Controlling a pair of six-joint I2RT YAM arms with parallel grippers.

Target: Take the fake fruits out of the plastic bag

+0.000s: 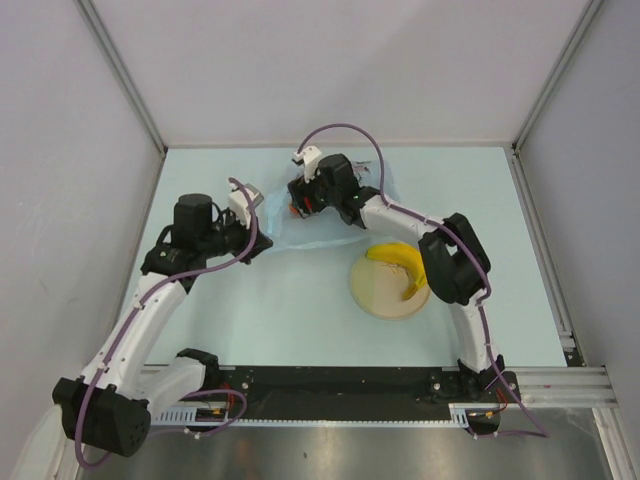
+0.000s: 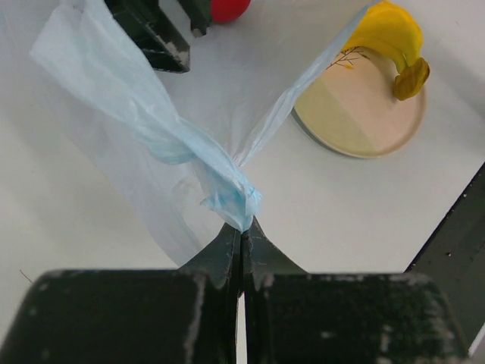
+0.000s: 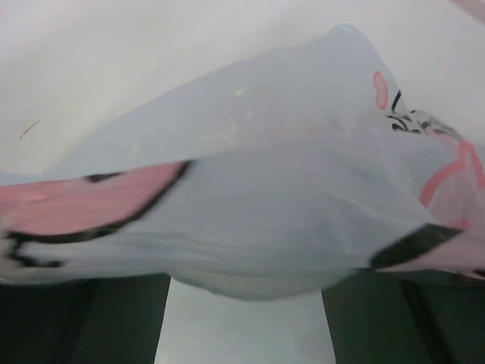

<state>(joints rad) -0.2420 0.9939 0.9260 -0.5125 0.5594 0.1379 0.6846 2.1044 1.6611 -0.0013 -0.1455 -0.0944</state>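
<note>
Lying at the table's [image 1: 250, 310] 12 o'clock, the light blue translucent plastic bag [image 1: 310, 235] is pinched at its 9 o'clock by the closed left gripper [image 2: 241, 231]. The right gripper [image 1: 303, 203] sits over it, its grip unclear. A yellow plastic banana [image 1: 400, 262] lies on a round tan plate [image 1: 380, 295] at 4 o'clock.

A robotics lab test cell: a pale blue-green flat tabletop [image 1: 300, 320] boxed in by plain grey-white wall panels [image 1: 340, 60] on bare aluminium frame posts [image 1: 118, 70]. Two white-and-black robot arms [image 1: 140, 320] (purple cables looped along them) are bolted to a black base plate [image 1: 340, 385] beside a slotted aluminium rail [image 1: 560, 378].
</note>
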